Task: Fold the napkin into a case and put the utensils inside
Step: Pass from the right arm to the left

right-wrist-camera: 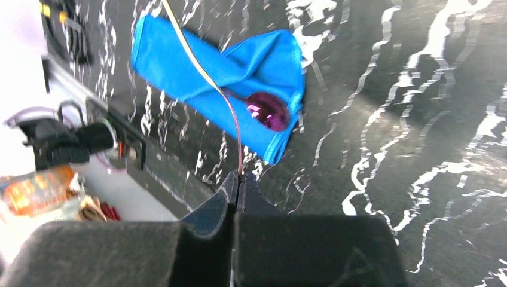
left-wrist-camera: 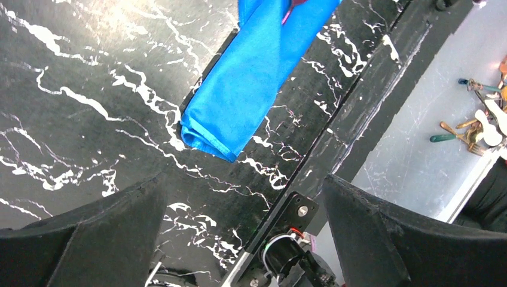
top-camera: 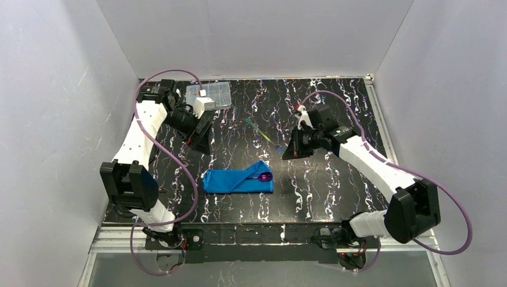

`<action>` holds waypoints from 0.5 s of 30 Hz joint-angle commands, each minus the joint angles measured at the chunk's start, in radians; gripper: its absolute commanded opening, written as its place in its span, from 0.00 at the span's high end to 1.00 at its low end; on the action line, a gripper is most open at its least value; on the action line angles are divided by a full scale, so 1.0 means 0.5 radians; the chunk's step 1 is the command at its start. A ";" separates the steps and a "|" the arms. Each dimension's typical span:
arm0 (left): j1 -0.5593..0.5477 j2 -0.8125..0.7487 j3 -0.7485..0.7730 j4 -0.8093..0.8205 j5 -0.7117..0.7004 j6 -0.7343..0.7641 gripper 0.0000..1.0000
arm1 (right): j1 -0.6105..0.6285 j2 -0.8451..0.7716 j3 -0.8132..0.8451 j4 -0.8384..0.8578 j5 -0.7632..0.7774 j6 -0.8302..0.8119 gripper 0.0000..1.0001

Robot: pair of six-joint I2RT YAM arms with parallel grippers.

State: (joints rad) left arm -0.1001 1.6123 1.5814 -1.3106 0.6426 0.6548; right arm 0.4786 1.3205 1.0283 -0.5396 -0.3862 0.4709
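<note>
The napkin lies folded as a narrow blue case in the middle of the table, with a diagonal flap. It also shows in the left wrist view and the right wrist view. A purple spoon rests with its bowl at the case's right end. My right gripper hovers above and right of the case, shut on a thin utensil that sticks out past its tips. My left gripper hangs open and empty, up and left of the case.
A clear compartment box stands at the back left beside the left arm. The table's front rail runs in front of the case, along its long side. White walls close in three sides. Loose tools lie beyond the table's edge.
</note>
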 commanded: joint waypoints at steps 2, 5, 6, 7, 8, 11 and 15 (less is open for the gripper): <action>0.005 0.038 0.183 -0.307 0.226 0.399 0.02 | 0.257 0.120 0.211 -0.269 -0.212 -0.288 0.99; 0.004 0.079 0.290 -0.402 0.243 0.518 0.02 | 0.400 0.203 0.303 -0.333 -0.194 -0.332 0.99; 0.004 0.086 0.313 -0.413 0.247 0.533 0.02 | 0.440 0.227 0.333 -0.348 -0.187 -0.342 0.99; 0.004 0.088 0.323 -0.423 0.257 0.550 0.02 | 0.474 0.246 0.361 -0.362 -0.187 -0.353 0.99; 0.004 0.087 0.325 -0.430 0.267 0.558 0.02 | 0.507 0.264 0.384 -0.374 -0.191 -0.370 0.99; 0.004 0.101 0.341 -0.450 0.292 0.584 0.02 | 0.600 0.320 0.450 -0.428 -0.208 -0.442 0.99; -0.020 0.106 0.294 -0.511 0.264 0.682 0.02 | 0.668 0.385 0.504 -0.480 -0.283 -0.540 0.99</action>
State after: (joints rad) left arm -0.1001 1.6638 1.7203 -1.4906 0.7464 0.9199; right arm 0.7879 1.4918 1.2175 -0.7338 -0.4717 0.2783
